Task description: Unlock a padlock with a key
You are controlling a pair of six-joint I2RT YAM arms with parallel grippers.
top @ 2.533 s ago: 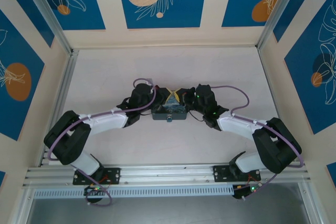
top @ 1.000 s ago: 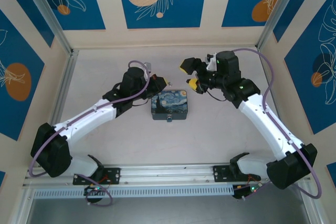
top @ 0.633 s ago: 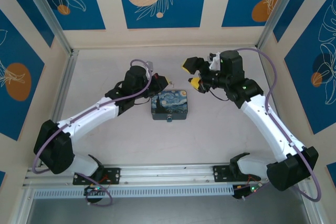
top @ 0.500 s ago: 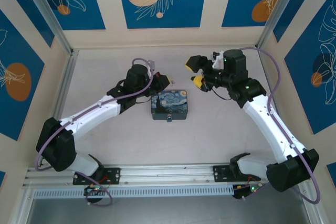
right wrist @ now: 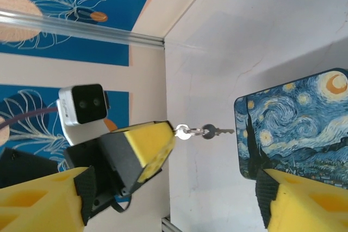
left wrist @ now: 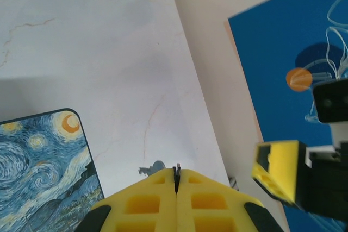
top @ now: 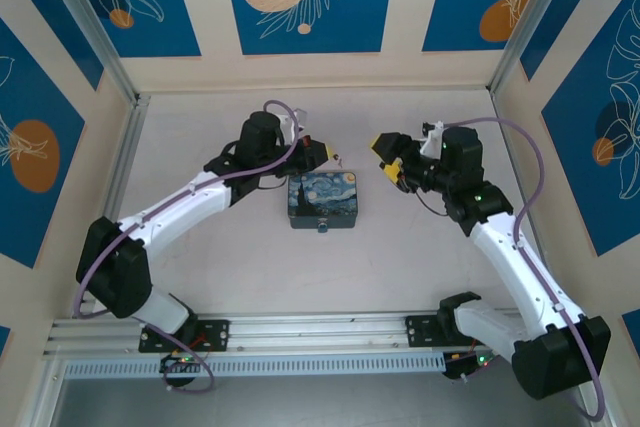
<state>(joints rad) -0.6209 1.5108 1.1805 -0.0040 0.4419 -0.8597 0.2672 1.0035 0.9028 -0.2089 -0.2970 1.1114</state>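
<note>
My left gripper (left wrist: 175, 180) is pinched together on something thin; the right wrist view shows it's the key (right wrist: 219, 131), pointing 3 o'clock toward the tin (right wrist: 304, 134). My right gripper (right wrist: 174, 191) gapes.

No legible text, brand, number or sign; tin (top: 323, 199) lid shows painting only

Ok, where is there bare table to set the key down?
Bare table between the tin and the near rail, and the far strip by the back wall. Crowded behind the tin: left pincer holding the key, right pincer open.
</note>
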